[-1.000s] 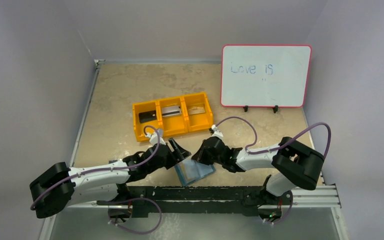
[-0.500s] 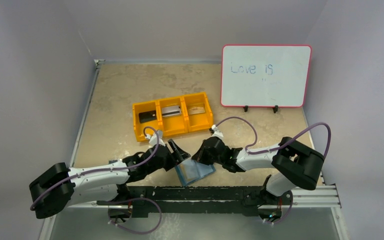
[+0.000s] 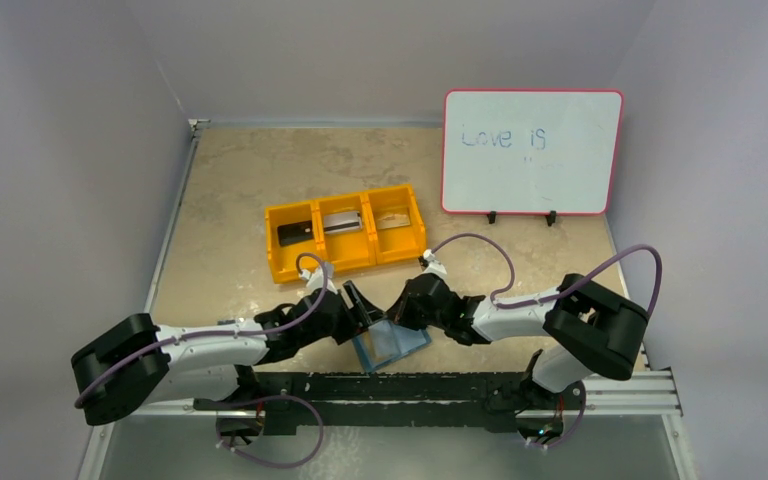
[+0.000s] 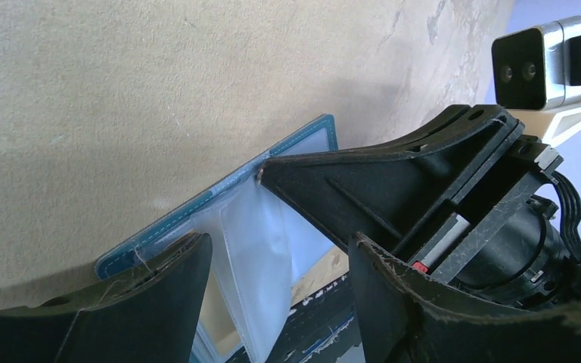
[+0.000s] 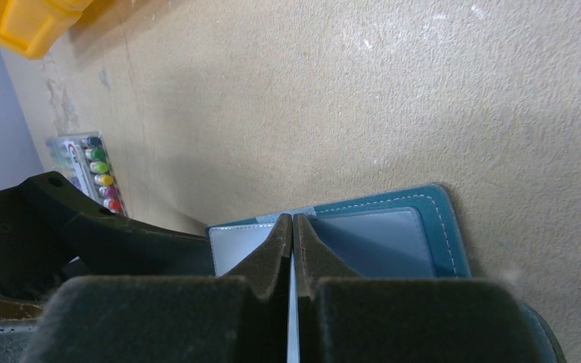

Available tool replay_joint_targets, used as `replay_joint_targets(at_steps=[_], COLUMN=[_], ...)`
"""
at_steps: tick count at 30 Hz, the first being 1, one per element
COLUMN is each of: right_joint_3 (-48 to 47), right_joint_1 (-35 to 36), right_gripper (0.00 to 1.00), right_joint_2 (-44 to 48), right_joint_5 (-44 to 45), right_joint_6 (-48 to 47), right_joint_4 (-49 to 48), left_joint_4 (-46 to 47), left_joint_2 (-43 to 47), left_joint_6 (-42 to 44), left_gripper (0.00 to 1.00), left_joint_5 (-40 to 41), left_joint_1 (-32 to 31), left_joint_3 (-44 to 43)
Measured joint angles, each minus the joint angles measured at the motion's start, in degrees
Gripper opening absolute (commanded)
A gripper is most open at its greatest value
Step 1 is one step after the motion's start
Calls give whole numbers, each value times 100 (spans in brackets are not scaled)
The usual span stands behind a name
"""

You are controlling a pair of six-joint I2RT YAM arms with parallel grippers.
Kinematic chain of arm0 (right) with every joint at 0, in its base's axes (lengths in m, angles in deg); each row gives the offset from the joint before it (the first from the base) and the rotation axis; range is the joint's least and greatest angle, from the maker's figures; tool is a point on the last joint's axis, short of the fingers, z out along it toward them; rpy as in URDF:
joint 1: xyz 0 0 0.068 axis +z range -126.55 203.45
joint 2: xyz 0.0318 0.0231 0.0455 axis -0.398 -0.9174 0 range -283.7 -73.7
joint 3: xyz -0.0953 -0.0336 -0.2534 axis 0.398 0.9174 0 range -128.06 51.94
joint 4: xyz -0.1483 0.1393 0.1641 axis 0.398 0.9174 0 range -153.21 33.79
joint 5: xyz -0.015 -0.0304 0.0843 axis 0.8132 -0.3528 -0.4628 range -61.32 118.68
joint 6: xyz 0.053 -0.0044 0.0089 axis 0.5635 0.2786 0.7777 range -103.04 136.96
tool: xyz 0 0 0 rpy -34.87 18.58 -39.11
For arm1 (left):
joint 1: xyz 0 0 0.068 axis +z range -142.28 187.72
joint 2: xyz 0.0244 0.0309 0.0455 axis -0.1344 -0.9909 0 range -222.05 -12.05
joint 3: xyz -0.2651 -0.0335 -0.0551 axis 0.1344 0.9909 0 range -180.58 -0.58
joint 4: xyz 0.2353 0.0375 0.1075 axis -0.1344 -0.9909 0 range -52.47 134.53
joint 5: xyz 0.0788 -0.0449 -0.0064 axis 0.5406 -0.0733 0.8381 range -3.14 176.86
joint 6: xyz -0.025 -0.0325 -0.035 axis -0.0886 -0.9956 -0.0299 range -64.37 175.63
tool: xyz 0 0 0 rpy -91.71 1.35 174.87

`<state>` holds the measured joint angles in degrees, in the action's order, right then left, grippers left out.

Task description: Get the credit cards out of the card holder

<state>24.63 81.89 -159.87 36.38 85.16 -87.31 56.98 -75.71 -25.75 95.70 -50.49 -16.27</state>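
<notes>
The teal card holder [image 3: 392,345] lies open on the table by the front rail, its pale blue-grey inside up. My right gripper [image 3: 406,311] is shut on a thin clear inner sleeve of the holder [image 5: 382,240]; its fingertips [image 5: 293,221] meet at the spine. My left gripper [image 3: 362,303] is open, its jaws either side of that raised clear sleeve [image 4: 261,249], over the holder's teal edge [image 4: 189,208]. No card shows in the holder's visible pockets. A black card [image 3: 295,233], a silver card [image 3: 341,222] and a tan card [image 3: 392,218] lie in the orange bin.
The orange three-compartment bin [image 3: 272,262] stands just beyond both grippers. A whiteboard [image 3: 530,150] stands at the back right. A pack of coloured markers [image 5: 94,170] lies on the table behind my left arm. The black rail [image 3: 440,385] runs along the near edge.
My left arm has moved a little right and down, bringing its open jaws closer to the holder's raised sleeve. My right gripper has held still, shut on the sleeve.
</notes>
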Motion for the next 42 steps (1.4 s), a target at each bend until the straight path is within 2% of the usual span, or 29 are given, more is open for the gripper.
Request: replay_joint_targets(at_steps=[15,25,42], right_joint_3=[7,118,131], right_joint_1=[0,-37,-39], right_gripper=[0,0,0], right_joint_2=[11,79,83], right_joint_5=[11,17,17], right_joint_6=[20,146,168], right_joint_4=[4,-55,-68], left_joint_4=[297,-529,-295], left_joint_2=[-76,487,205], left_joint_6=[-4,59,35], left_gripper=[66,66,66], left_joint_5=[-267,57,-31], left_joint_1=[0,0,-44], left_joint_3=[9,4,4])
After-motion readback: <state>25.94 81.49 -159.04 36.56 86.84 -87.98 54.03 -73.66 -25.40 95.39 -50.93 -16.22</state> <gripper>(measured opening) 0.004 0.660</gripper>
